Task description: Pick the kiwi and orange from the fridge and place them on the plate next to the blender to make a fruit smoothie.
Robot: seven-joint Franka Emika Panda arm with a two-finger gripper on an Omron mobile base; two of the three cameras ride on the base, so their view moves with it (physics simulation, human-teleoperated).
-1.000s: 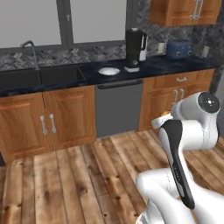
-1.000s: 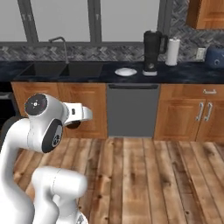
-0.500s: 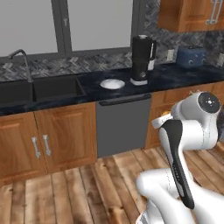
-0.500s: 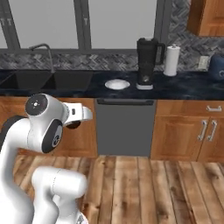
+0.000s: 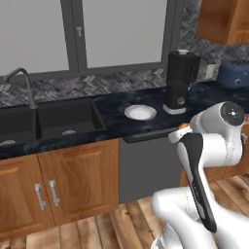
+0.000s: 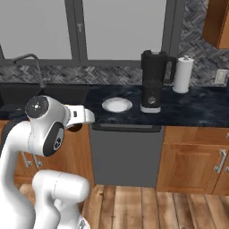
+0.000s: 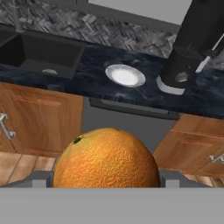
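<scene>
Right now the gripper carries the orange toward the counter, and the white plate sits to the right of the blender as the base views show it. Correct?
Not quite. The plate sits left of the blender, as the right base view shows. The orange is indeed in the gripper, seen in the hand view.

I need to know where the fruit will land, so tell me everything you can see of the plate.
The plate is small, round and white with a shallow raised rim, smooth like glazed ceramic. It lies flat and bare on the dark speckled counter, just to the side of the blender and apart from its base, with the sink further off on its other side. Nothing rests on it.
</scene>
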